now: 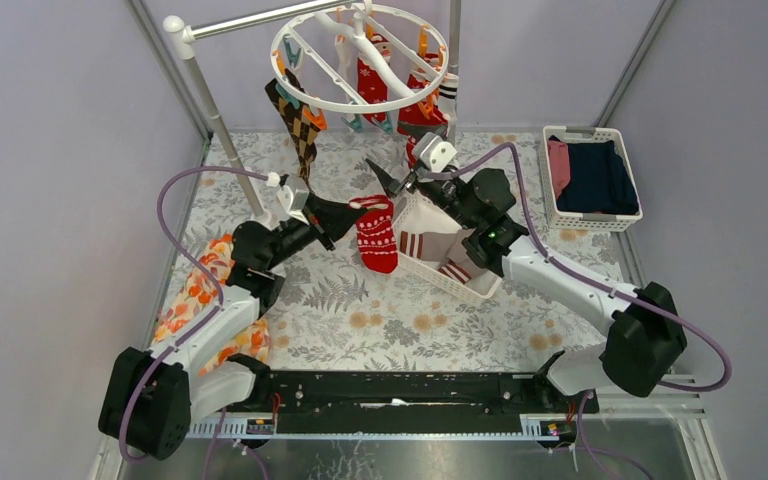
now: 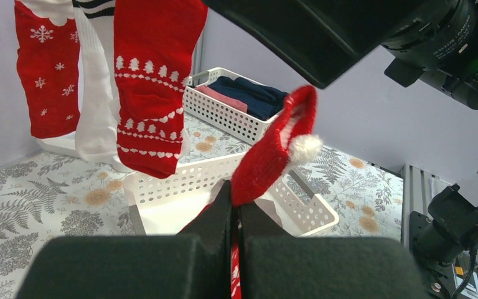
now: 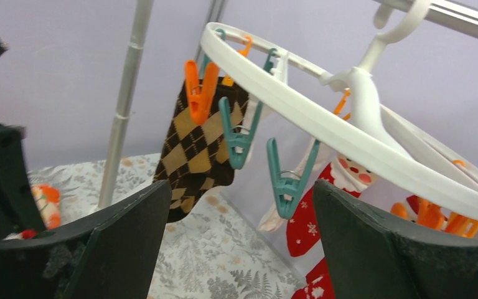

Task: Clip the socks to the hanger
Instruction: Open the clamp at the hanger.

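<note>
Presently pinching red sock (image 1: 377, 238) in left gripper (image 2: 234, 205), toe down. Facing teal clip (image 3: 289, 177) on hanger (image 3: 323, 118) with right gripper (image 3: 241, 193): wide, empty, nearer.

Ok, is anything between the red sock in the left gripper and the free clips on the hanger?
Probably yes: the open right gripper hangs over the red sock pinched in the left gripper, between it and the free teal clips on the hanger. Nothing else visible intervenes.

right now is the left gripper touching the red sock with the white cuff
Touching. The left wrist view shows the left gripper shut on the red sock, with the fabric pinched between its two fingers and rising out above them.
</note>
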